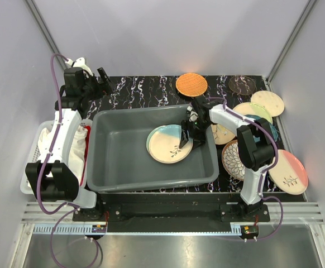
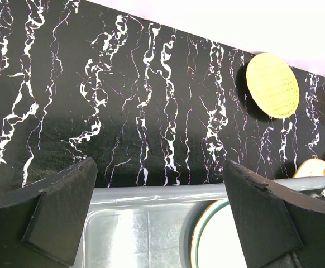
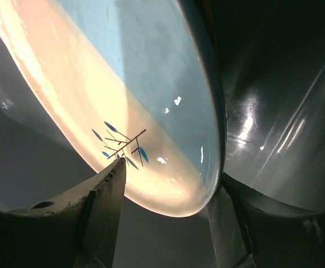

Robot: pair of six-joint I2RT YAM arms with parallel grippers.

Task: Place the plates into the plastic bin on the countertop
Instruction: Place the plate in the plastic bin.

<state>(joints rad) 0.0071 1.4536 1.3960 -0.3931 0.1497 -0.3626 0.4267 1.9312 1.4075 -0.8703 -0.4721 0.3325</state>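
Observation:
The grey plastic bin (image 1: 113, 153) stands on the black veined countertop (image 1: 146, 92). A cream-and-blue plate with a leaf sprig (image 1: 168, 144) rests tilted inside it. My right gripper (image 1: 186, 134) is down in the bin at the plate's right edge. In the right wrist view its fingers stand wide apart (image 3: 168, 178) on either side of the plate's rim (image 3: 140, 84), so it is open. My left gripper (image 1: 104, 81) is open and empty above the bin's far left corner (image 2: 159, 212). Several plates lie to the right of the bin, and an orange woven one (image 1: 191, 84) lies behind it.
A white mesh basket with cloth (image 1: 39, 151) stands left of the bin. To the right lie a dark plate (image 1: 242, 85), a cream plate (image 1: 267, 103), a floral plate (image 1: 234, 159) and a cream-and-pink plate (image 1: 288, 171). White walls enclose the sides and the back.

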